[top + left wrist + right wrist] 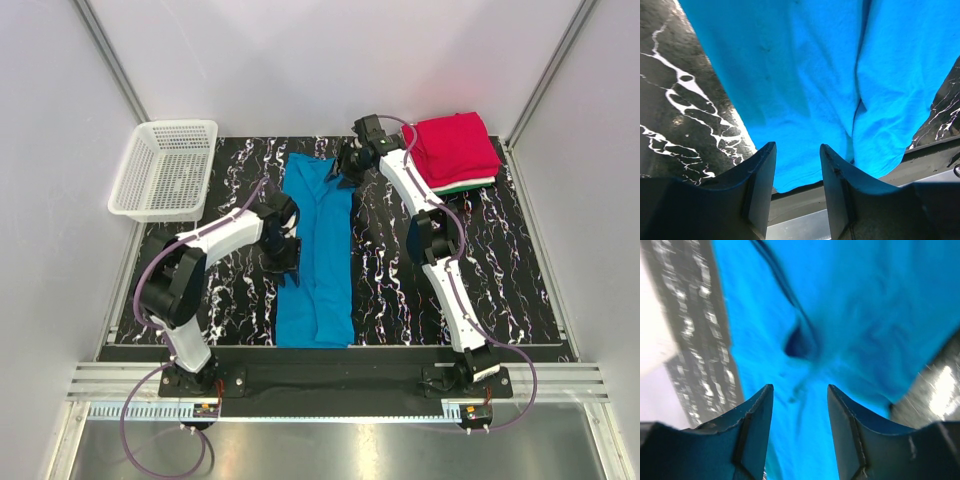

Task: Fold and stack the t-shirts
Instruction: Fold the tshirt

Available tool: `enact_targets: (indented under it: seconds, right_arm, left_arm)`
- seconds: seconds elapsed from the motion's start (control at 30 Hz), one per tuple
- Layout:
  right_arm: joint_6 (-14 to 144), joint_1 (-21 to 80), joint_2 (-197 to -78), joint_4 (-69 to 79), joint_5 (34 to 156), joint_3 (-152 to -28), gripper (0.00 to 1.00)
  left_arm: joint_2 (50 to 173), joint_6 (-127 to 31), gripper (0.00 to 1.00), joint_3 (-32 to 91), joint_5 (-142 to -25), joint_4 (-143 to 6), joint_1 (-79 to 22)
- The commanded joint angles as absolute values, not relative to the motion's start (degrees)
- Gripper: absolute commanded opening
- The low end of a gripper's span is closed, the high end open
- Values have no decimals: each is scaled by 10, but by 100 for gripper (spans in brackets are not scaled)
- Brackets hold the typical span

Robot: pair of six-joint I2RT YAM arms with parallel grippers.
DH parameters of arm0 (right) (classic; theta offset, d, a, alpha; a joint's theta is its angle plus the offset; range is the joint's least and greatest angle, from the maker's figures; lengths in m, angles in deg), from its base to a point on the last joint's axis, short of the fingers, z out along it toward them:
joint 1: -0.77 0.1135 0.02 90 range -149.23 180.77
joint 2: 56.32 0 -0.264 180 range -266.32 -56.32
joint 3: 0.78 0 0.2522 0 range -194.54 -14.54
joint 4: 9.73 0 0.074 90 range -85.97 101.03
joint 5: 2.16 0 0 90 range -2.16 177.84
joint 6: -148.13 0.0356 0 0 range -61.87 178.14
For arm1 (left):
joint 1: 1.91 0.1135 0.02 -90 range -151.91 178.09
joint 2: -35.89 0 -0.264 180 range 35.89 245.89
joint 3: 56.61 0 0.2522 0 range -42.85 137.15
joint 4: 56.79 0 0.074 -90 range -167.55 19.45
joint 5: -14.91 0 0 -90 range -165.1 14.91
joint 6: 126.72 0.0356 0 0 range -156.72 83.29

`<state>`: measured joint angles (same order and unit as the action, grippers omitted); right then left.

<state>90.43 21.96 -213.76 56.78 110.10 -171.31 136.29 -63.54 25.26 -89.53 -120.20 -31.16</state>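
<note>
The bright blue t-shirt [318, 255] lies folded into a long narrow strip down the middle of the black marbled table [480, 270]. A stack of folded t-shirts sits at the far right corner, red [455, 148] on top with green and white edges below. My left gripper [284, 252] is open and empty at the strip's left edge; its view shows the blue cloth [815, 75] ahead of the fingers [760, 180]. My right gripper [347, 165] is open and empty over the strip's far right end, with blue cloth [850, 315] below it.
A white plastic mesh basket [165, 168] stands at the far left corner. White walls enclose the table on three sides. A metal rail [330, 385] runs along the near edge by the arm bases.
</note>
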Motion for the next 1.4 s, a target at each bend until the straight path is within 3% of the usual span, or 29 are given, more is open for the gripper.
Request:
enact_targets:
  seconds: [0.0,0.27,1.37]
  right_arm:
    - [952,213,-2143,482,1139,-1747,54]
    - [991,212,-2177,417,1171,-1741,54]
    - [1024,245,-2211,409,1246,-1719,52]
  left_arm:
    - [1368,-626,44,253,-920,-1184,-314]
    - [1375,-626,42,242,-917,-1182,-315]
    - [1387,-628,40,213,-921,-1157,-315]
